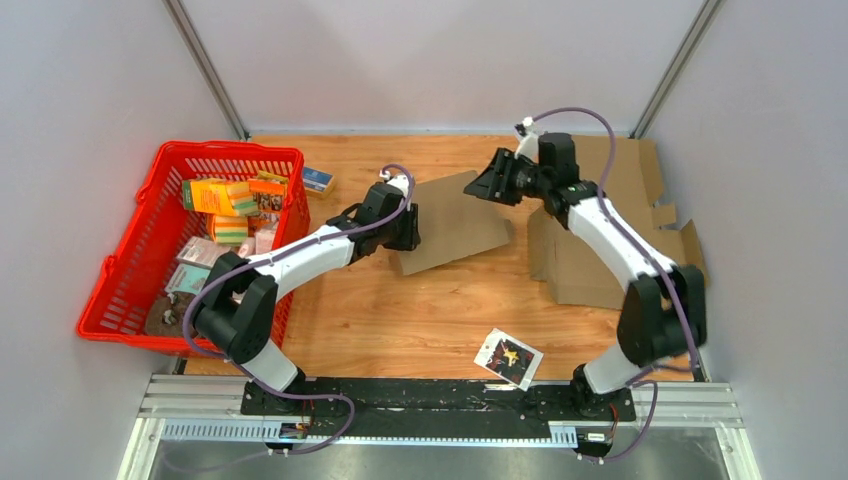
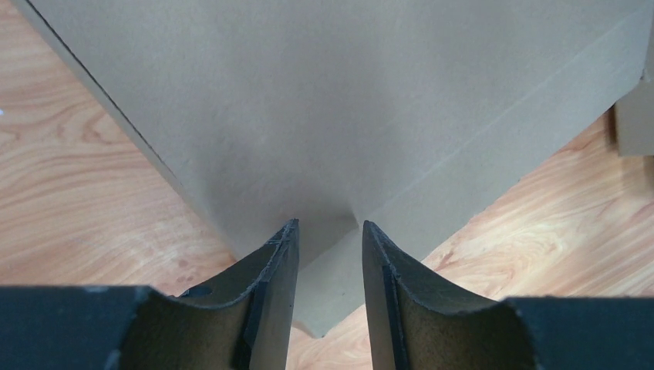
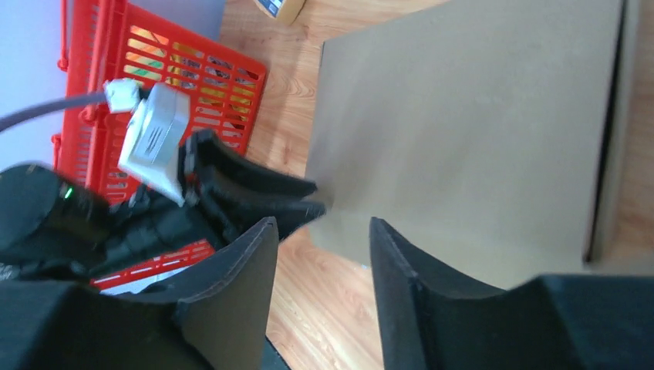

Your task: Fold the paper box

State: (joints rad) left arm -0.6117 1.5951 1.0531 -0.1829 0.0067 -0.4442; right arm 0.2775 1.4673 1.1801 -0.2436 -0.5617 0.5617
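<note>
Right of the red basket [image 1: 230, 148], seen from above, the box [image 1: 455, 225] stands on the wooden table [image 1: 400, 320], mostly folded up. The left gripper [image 1: 412, 228] meets its edge on the basket side; the right gripper [image 1: 478, 187] hovers at its far corner, away from the basket. Farther right of the basket sits a heap of cardboard blanks [image 1: 590, 260], under the right arm. A small blue carton [image 1: 318, 180] rests just off the basket's far corner, and a printed card [image 1: 510, 357] lies well to the basket's right, near the arm bases.

From the left wrist, the box [image 2: 332, 116] fills most of the frame, plain with one crease line running across it. The left gripper [image 2: 328, 262] has its fingers parted, the box's corner showing in the gap; I cannot tell whether they touch it.

From the right wrist, the right gripper [image 3: 322, 231] is spread with nothing between its fingers. Beyond it the box [image 3: 463, 131] stands mostly folded up, with the left gripper [image 3: 301, 199] at its basket-side edge and the basket [image 3: 177, 77] behind.
</note>
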